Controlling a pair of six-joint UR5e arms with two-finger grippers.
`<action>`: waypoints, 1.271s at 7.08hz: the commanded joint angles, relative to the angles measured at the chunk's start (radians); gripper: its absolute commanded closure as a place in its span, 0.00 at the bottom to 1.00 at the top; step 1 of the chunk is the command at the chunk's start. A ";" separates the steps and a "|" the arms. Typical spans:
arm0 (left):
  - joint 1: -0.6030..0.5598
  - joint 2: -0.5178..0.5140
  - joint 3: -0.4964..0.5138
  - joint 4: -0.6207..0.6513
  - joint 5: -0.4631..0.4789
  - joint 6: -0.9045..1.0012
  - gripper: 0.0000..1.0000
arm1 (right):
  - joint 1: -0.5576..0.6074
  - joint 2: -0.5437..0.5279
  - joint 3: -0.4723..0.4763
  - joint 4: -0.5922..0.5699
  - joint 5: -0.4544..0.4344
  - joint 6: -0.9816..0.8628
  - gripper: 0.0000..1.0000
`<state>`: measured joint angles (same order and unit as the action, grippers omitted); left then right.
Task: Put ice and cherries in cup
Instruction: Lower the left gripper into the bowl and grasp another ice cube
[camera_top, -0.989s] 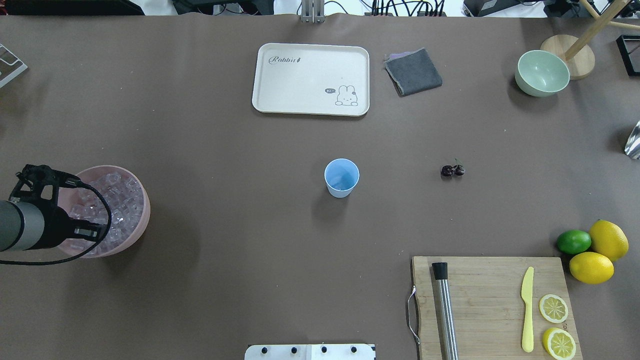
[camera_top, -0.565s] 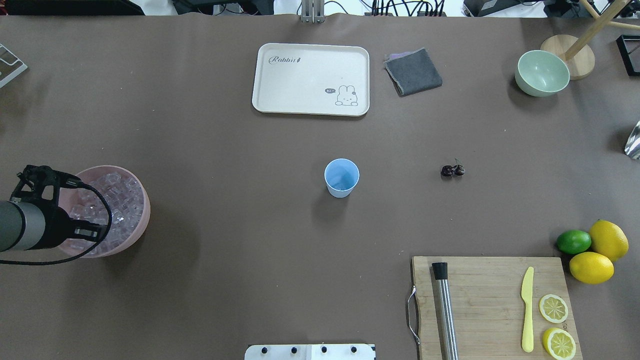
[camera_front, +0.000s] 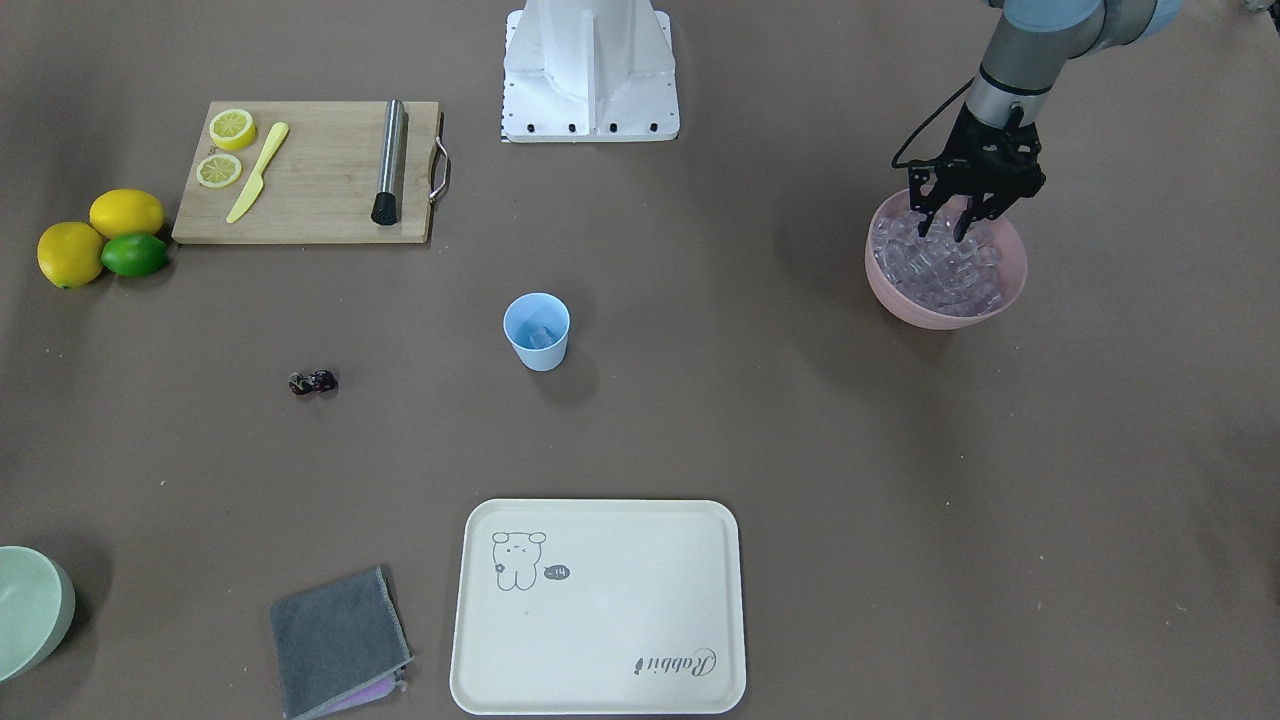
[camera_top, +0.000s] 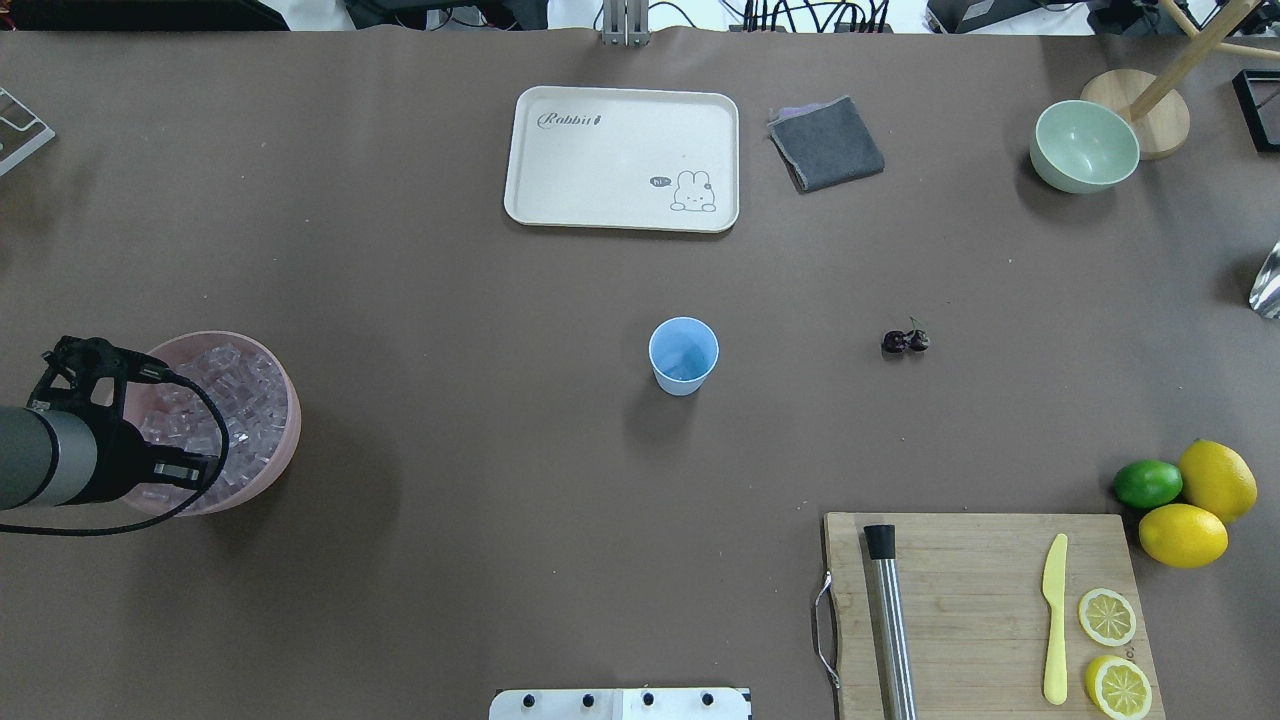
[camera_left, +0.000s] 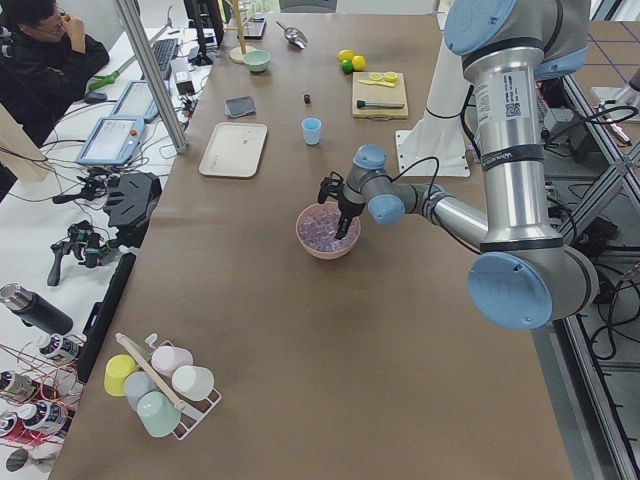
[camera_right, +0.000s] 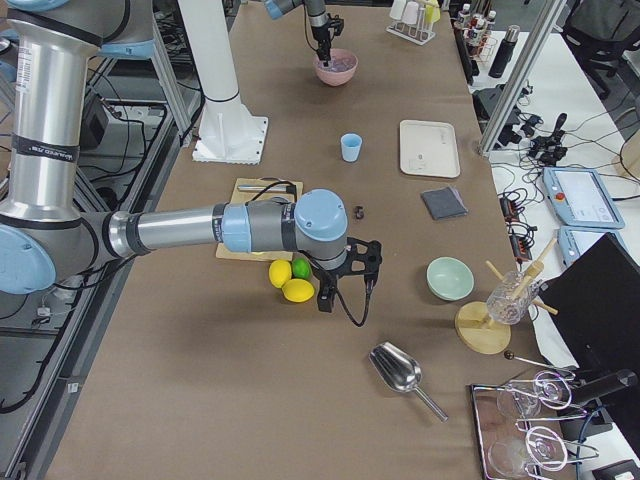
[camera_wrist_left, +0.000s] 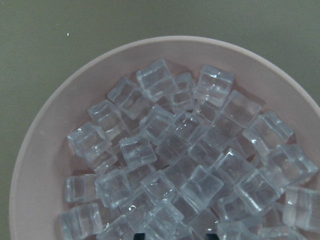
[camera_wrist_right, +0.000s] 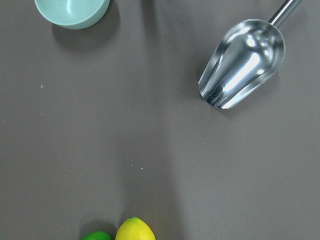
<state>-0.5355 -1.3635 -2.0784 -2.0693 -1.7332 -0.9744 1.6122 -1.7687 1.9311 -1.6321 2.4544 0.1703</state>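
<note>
A brown tabletop (camera_front: 760, 420) in a lab room carries everything. The small clear, glassy ice cubes (camera_wrist_left: 175, 165), faintly lilac, lie heaped in a wide pink plastic bowl (camera_wrist_left: 40, 140) at the robot's left end. The left jaws hang spread just over this heap with their tips pointing down, and nothing is between them. The small light blue plastic cup (camera_front: 537, 350) stands upright in the middle of the tabletop, well apart from the bowl. Something pale like a cube seems to lie in its bottom. The tiny pair of dark glossy cherries (camera_front: 313, 382) rests on the tabletop beyond the cup, not yet inside it.

I judge that the step in hand is to take a cube. Choose one that sits on top and a little free from its neighbours. Lower the jaws onto two flat opposite faces and close gently, because the cubes look smooth and may slip away. Lift straight up before you travel to the cup.

The right jaws are far away, near the yellow lemons (camera_right: 297, 290) and a shiny metal scoop (camera_wrist_right: 242, 62). They are spread wide open.
</note>
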 joint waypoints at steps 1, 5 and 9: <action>0.009 -0.003 0.008 -0.002 0.003 -0.001 0.49 | 0.000 0.000 0.002 0.000 0.000 -0.002 0.00; 0.014 -0.002 0.004 -0.002 0.003 0.000 0.67 | 0.002 0.000 0.005 0.000 0.000 -0.002 0.00; 0.009 0.004 -0.008 0.000 0.004 0.000 1.00 | 0.002 0.000 0.006 0.000 0.000 0.000 0.00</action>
<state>-0.5224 -1.3625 -2.0787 -2.0695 -1.7296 -0.9748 1.6137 -1.7687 1.9369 -1.6321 2.4544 0.1690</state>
